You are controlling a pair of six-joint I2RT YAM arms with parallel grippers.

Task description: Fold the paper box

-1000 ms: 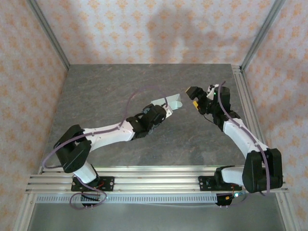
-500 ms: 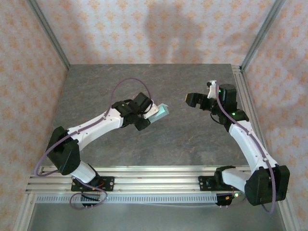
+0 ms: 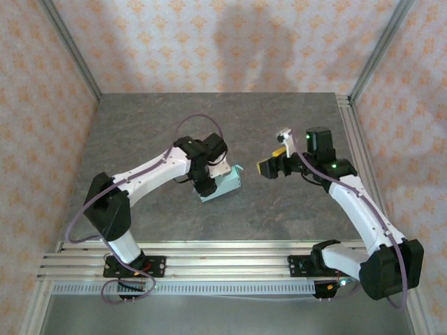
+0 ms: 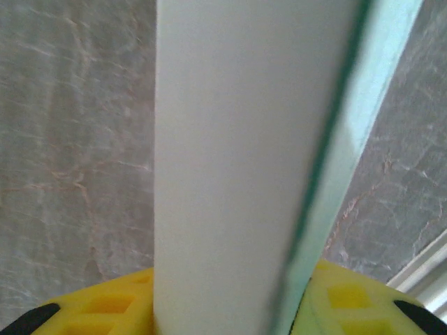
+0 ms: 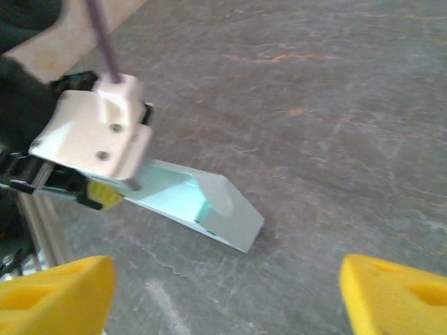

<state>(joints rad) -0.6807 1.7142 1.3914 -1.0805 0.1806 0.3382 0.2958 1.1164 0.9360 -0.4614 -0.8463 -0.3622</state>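
Left hand (image 3: 211,181) clamped on the paper box (image 3: 225,187); it has swung the box down to worktop (image 3: 279,216) centre in the last second. Right hand (image 3: 269,168) has followed the box, fingers apart. Probably a set-down or regrip, with the fold unfinished.

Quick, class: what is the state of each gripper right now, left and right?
Left gripper: shut on the paper box.
Right gripper: open, holding nothing.
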